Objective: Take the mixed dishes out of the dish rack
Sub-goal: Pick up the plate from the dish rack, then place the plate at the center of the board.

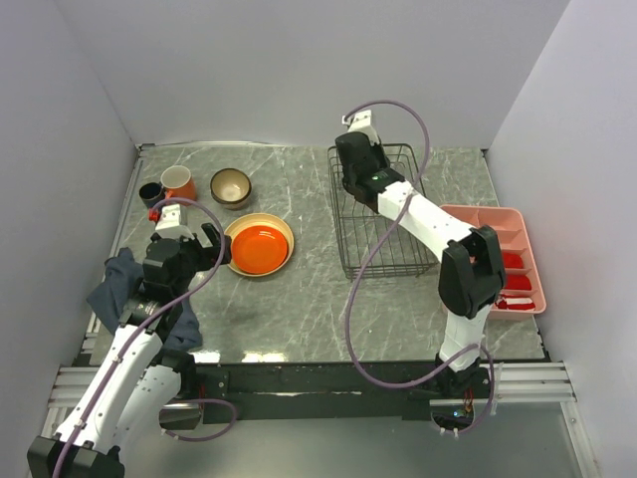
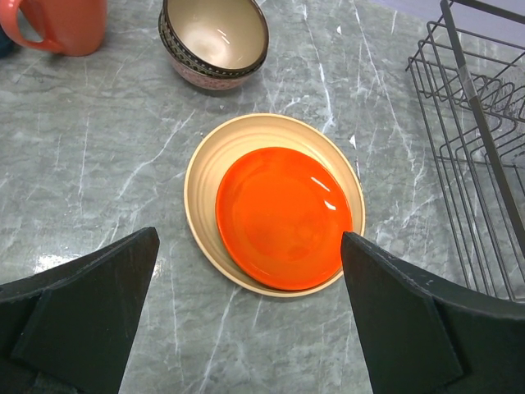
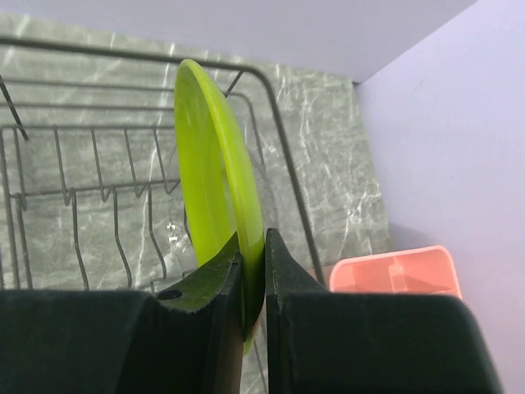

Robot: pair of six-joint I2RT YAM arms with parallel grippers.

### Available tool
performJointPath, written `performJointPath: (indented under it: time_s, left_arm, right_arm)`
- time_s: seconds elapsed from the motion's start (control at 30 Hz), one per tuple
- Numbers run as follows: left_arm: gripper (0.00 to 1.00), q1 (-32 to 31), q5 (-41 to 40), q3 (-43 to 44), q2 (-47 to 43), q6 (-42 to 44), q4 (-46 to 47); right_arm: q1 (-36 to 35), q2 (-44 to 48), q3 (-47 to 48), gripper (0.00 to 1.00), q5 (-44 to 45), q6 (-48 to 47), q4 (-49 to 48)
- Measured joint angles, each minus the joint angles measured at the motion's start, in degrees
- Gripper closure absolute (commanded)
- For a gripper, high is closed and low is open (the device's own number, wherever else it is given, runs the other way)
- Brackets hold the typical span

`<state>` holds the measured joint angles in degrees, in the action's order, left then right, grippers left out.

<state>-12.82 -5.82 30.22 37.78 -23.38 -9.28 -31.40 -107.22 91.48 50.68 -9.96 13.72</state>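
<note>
**Top view:** R gripper reaches over the far end of the dish rack. L gripper hangs just beside a two-plate stack at ctr-left of the table, an orange plate on a tan plate. Beyond the stack stand two nested bowls, one orange mug and one dark cup. A pink tray sits right of the rack, and a dark cloth lies by the L arm.

**L wrist cam:** fingers are spread wide and hold nothing. The stack lies straight ahead between them, w/ the rack's corner at far right.

**R wrist cam:** the jaws pinch the rim of one green plate. It stands on edge, upright, at the rack, its face in line w/ the fingers. Whether its lower edge rests in a slot is hidden. No other dish shows among the wires in view.

**Count:** three plates, two bowls, one mug, one cup.

**Judgement:** R arm is far nearer the rack. The plate prob. needs to rise straight up, edge-on, to clear the wires, then go left toward the stack.
</note>
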Motion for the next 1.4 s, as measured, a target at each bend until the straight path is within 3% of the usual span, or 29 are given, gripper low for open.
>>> performJointPath:
  time_s: [0.37,0.83,1.4]
  left_arm:
    - [0.00,-0.6,2.8,0.0,2.7,-0.4,0.0]
    - [0.01,-2.6,12.3,2.3,14.8,-7.8,7.2]
    - [0.07,-14.1,12.7,7.2,25.5,-16.7,18.4]
  right_arm:
    - [-0.3,13.9,-4.6,0.97,-6.6,8.7,3.8]
    - [1.1,33.3,-22.5,0.97,-33.3,27.8,2.0]
    - [1.9,36.7,-38.6,0.98,-60.1,46.8,-10.3]
